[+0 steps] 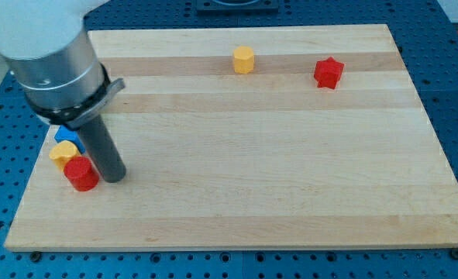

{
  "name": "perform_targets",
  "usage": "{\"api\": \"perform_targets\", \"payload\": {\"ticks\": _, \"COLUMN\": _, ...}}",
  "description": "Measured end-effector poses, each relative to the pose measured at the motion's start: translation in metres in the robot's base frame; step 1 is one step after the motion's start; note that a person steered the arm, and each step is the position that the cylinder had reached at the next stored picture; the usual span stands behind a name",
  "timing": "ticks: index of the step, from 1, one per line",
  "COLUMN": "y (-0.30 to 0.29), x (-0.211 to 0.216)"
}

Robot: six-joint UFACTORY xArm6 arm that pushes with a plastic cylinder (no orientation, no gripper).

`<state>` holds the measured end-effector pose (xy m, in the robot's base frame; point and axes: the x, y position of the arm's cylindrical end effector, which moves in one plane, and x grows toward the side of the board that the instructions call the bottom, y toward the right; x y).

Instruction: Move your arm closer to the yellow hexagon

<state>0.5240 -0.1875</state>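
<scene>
Tip (114, 177): bare rod, no jaws, holds nothing; touching red cylinder (80, 173), view's lower left; yellow hexagon (243, 59) well apart, up-right.

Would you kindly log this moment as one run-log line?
my tip: beside red cylinder, view's lower left | yellow hexagon: top centre, far from tip | red star: top right | status: approach not yet made

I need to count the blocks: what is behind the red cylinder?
Behind the red cylinder sit a yellow block and a blue block, partly covered by my rod, tip beside it.
</scene>
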Motion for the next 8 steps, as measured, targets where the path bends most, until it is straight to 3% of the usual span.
{"api": "perform_targets", "payload": {"ticks": 2, "y": -0.036, "x": 0.000}}
{"api": "perform_targets", "payload": {"ticks": 3, "y": 0.009, "x": -0.001}}
{"api": "perform_targets", "payload": {"ticks": 4, "y": 0.091, "x": -0.036}}
{"api": "perform_targets", "payload": {"ticks": 5, "y": 0.158, "x": -0.103}}
{"api": "perform_targets", "payload": {"ticks": 6, "y": 0.207, "x": -0.168}}
{"api": "perform_targets", "payload": {"ticks": 8, "y": 0.297, "x": -0.248}}
